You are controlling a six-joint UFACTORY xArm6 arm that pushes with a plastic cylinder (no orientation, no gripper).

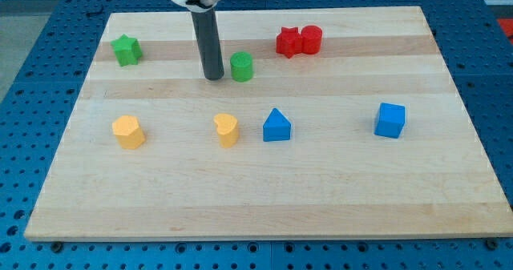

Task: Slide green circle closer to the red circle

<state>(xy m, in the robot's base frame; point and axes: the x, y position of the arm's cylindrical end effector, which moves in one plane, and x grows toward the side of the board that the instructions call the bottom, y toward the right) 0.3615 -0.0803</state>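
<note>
The green circle [241, 66] stands on the wooden board [264, 198] above the middle. My tip [213, 76] rests on the board just to the left of the green circle, a small gap apart or barely touching. The red circle [311, 39] stands up and to the right of the green circle, touching a red star [288, 42] on its left side.
A green star [126, 50] is at the upper left. A yellow hexagon [128, 131], a yellow heart [227, 130] and a blue triangle [276, 126] stand in a row across the middle. A blue cube [389, 119] is at the right.
</note>
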